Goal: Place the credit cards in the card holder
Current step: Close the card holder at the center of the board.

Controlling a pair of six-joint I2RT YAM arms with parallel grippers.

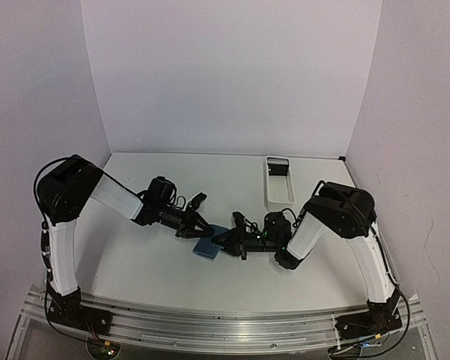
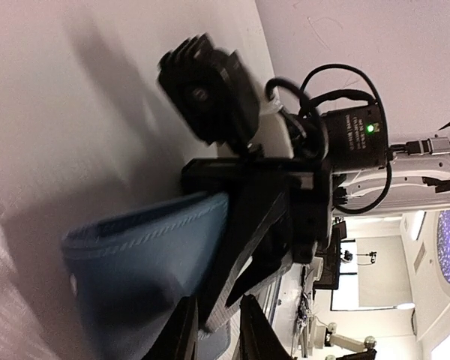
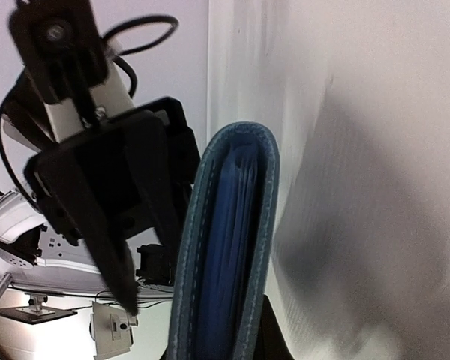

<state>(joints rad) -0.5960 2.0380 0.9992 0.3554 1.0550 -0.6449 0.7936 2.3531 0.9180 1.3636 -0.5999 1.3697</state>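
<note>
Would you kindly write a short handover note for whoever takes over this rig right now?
Left gripper: open, right beside the card holder.
Right gripper: shut on the folded card holder, mid-table.
Credit cards: none visible in any view; the white tray at the back is too small to check.
Done: no card seen inserted.
Left: open the holder, locate the cards, slot them in.

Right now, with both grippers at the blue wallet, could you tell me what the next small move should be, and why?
Probably close the left gripper on one cover of the wallet, ready to peel it open. The wallet is folded shut, the right gripper seems to clamp it, and the left gripper's jaws stand open beside it. No cards are in view.
</note>
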